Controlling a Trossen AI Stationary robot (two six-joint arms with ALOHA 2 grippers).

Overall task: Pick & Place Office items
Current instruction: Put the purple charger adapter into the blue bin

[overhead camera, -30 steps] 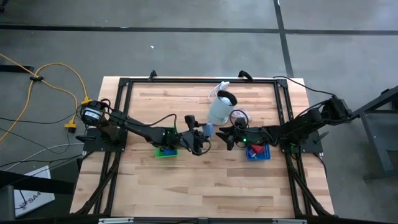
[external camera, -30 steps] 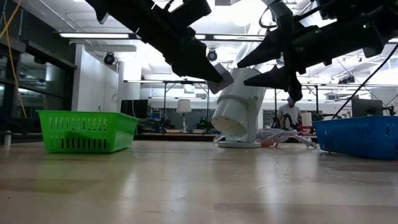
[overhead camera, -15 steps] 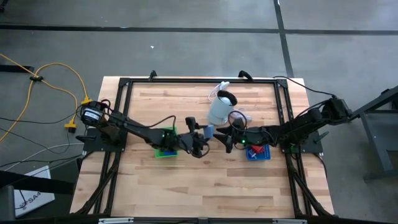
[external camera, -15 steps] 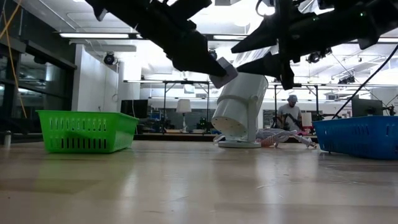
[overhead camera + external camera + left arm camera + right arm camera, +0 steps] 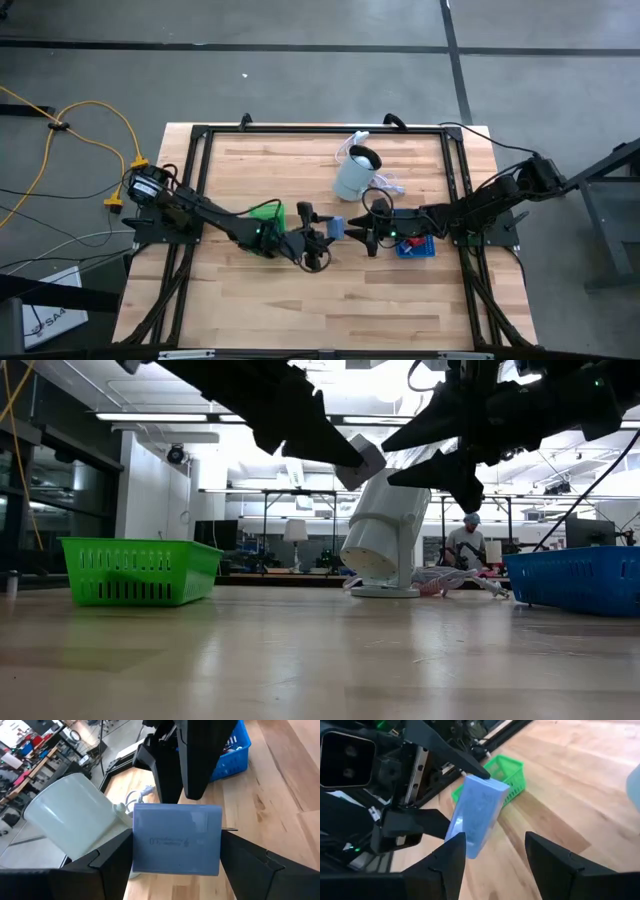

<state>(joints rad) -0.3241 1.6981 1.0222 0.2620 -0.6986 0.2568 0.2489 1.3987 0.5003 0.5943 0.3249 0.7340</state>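
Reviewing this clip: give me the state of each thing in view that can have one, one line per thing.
blue block: held off the table by the left gripper
left gripper: shut on the blue block
right gripper: open, facing the block, not gripping
blue tray: on the table, items inside
green tray: on the table
pale appliance: tilted

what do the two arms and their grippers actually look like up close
Both arms are dark, slim and jointed, with black cables looping along them and a small green light glowing near each wrist. The left gripper and right gripper each end in two matte black, flat-sided fingers tapering to blunt tips.
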